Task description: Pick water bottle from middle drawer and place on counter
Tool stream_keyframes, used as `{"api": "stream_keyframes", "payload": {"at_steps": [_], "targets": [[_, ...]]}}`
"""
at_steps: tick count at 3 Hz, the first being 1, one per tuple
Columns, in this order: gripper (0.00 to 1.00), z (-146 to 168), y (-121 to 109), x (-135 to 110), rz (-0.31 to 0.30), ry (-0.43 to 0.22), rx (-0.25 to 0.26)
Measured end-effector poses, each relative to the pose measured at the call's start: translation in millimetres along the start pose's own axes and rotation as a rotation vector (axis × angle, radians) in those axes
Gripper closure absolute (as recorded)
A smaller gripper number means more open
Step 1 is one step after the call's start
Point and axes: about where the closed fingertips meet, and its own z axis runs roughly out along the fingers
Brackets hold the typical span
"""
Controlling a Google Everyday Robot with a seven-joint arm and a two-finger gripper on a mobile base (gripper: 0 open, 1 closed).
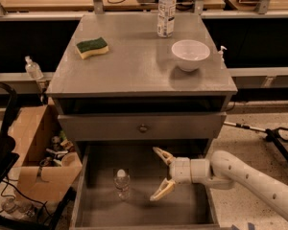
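- Just left of the gripper [159, 173], its fingers spread wide, the water bottle [122, 184] stands upright inside the middle drawer [192, 209], untouched.
- On the counter [134, 71]: sponge [92, 47], bowl [190, 54], taller bottle [166, 8].

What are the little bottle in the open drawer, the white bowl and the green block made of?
The water bottle, in the middle drawer: clear plastic, it seems, transparent with a white cap. The bowl on the counter: smooth white, ceramic or plastic, unclear. The sponge: yellow foam under a green scouring layer, probably. The gripper, fingers open, is in the drawer beside the bottle.
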Motion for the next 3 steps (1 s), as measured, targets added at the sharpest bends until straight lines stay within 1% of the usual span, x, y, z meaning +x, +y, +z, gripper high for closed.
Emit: {"api": "stream_keyframes", "payload": {"at_steps": [1,2,3], "targets": [[0.0,42,-8,14,0.016,-0.049,-0.053],[0.0,85,-14,26,0.048,-0.095,-0.114],[0.27,123,-10,38,0.095,-0.129,-0.191]]}}
